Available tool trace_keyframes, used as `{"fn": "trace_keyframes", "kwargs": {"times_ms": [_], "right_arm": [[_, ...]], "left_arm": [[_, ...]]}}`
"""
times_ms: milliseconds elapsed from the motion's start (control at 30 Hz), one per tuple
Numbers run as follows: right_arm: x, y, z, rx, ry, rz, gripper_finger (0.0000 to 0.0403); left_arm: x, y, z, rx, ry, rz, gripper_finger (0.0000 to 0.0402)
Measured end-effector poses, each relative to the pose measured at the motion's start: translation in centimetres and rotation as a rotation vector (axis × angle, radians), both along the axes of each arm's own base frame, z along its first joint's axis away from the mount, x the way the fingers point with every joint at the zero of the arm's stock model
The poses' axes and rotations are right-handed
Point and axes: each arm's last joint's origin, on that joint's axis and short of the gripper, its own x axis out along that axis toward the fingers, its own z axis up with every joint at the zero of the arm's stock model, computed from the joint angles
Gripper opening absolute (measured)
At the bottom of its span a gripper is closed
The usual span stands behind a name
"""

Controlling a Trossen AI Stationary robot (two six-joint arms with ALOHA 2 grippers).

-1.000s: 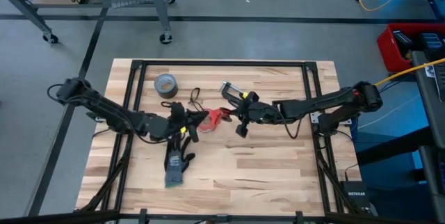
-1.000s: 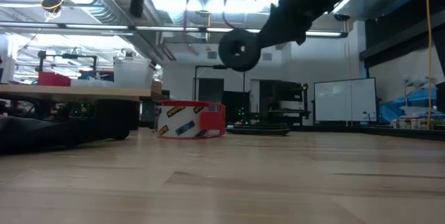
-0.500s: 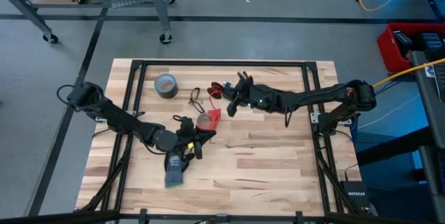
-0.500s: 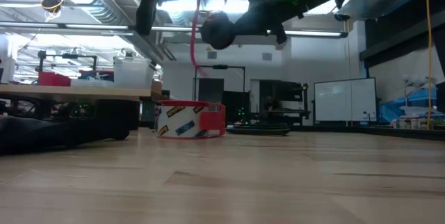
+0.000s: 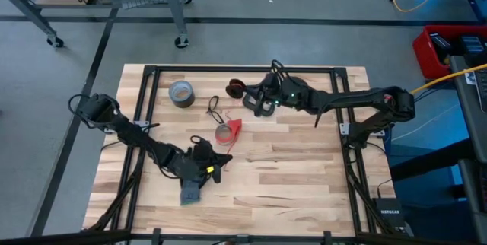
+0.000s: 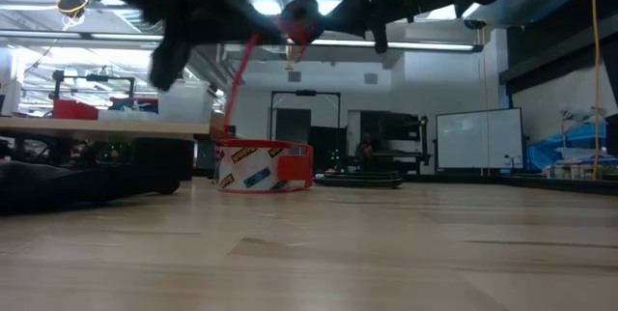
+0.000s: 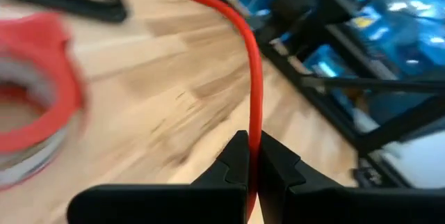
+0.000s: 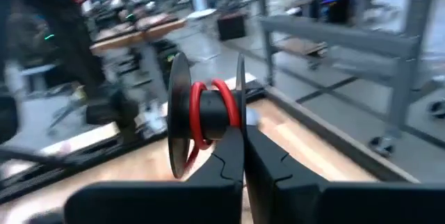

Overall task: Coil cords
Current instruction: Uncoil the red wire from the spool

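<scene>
Overhead, right end effector (image 5: 251, 100) clamped on spool (image 8: 201, 116) wound with red cord (image 7: 247, 64); left end effector (image 7: 249, 156) pinching that cord.

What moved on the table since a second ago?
The right tool carried the spool with red cord toward the table's far edge. The left tool, shut on the red cord, drew back toward the near edge, so the two pulled apart. The grey tape roll, the red-edged tape ring, the black cord and the glove stayed put.
</scene>
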Motion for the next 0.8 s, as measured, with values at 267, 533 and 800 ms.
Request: {"fn": "trace_keyframes", "kwargs": {"times_ms": [267,533,800], "right_arm": [[-2.0,1.5,-0.1,0.117,0.194,0.352,0.0001],[-3.6,4.0,-2.6,0.168,0.517,0.487,0.0001],[-4.4,6.3,-4.0,0.052,0.725,0.403,0.0001]], "left_arm": [[-2.0,-0.1,-0.8,-0.028,0.096,0.121,0.0],[-3.4,1.4,1.2,0.023,0.081,0.223,0.0],[-4.0,3.5,5.1,0.093,-0.011,0.276,0.0]]}}
